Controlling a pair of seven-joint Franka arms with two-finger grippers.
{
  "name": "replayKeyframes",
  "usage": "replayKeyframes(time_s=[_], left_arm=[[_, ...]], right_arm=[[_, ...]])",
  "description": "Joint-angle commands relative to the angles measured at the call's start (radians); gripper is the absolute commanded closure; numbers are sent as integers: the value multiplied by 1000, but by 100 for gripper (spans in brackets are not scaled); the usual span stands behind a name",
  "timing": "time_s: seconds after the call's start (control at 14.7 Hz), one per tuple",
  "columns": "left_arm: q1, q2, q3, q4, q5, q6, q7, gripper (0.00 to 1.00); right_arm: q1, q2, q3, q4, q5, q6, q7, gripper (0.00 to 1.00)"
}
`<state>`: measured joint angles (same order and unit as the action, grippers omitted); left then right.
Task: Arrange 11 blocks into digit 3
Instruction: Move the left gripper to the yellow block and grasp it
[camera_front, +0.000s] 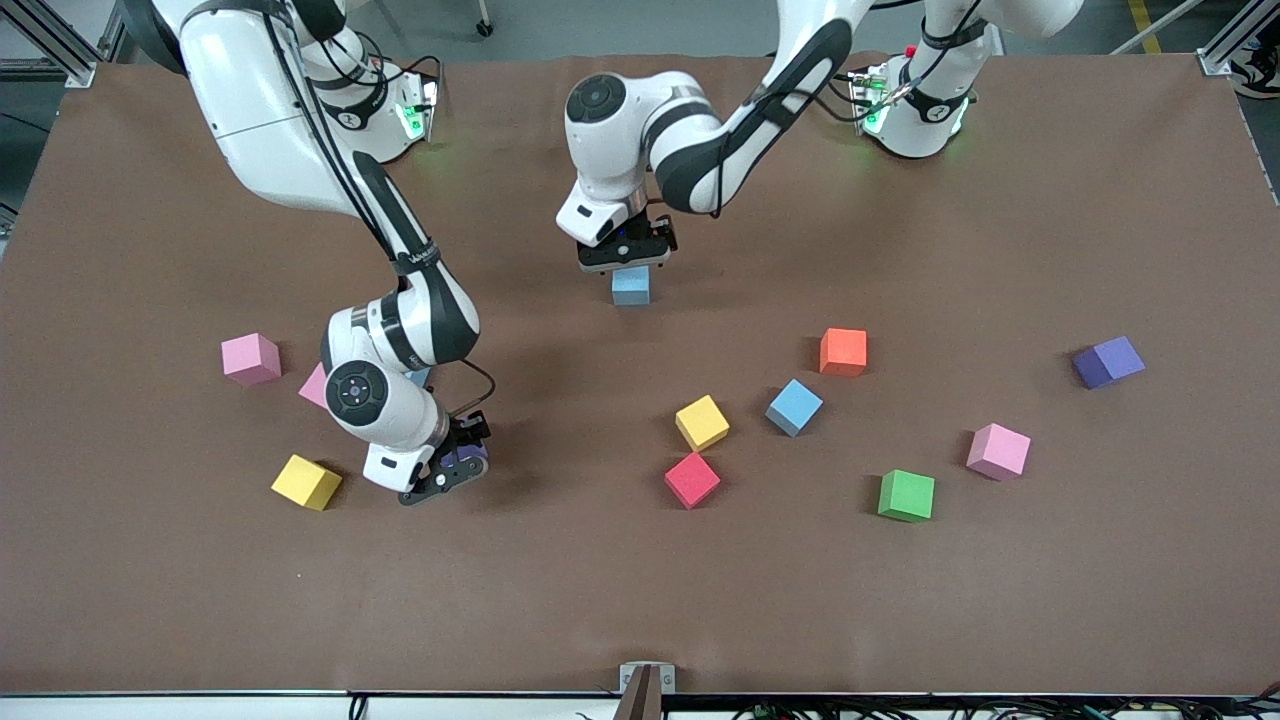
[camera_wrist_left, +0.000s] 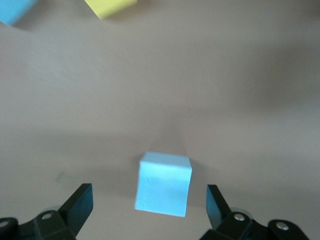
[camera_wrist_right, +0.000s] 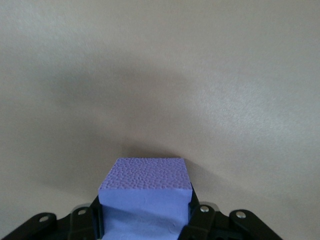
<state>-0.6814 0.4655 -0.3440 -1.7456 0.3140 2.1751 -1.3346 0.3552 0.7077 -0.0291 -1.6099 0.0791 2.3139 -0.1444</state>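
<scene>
Over the brown surface (camera_front: 900, 620), the left pincer (camera_wrist_left: 150, 210) stands spread wide around a light blue block (camera_wrist_left: 164, 184) resting there, fingers clear of it. Near the yellow block (camera_front: 306, 482), the right pincer (camera_wrist_right: 145, 220) is clamped on a purple block (camera_wrist_right: 145, 200).

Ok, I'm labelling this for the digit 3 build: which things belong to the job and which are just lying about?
Job: light blue block under the open left claw; purple block gripped by the right claw; loose orange block, green block and red block on the table.
Lying about: metal bracket at the table's near edge; cables beside it.
</scene>
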Motion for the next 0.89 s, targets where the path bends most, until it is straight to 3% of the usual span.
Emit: replayKeyframes(time_s=[0.0,0.27,0.48,0.82], left_arm=[[127,-38,-10,12,-41,-5,15,0],[298,65,-6,144,-79,0,22,0],[316,212,-4,286,-72,0,26,0],[319,335,0,345,-73,47,92,0]], right_arm=[[-2,-46,6,-5,16,-22,31,80],[-18,-66,-6,4,7,-47,37,80],[-18,-66,-20,4,4,-47,37,80],[-21,-66,-21,16,1,-79,36,82]])
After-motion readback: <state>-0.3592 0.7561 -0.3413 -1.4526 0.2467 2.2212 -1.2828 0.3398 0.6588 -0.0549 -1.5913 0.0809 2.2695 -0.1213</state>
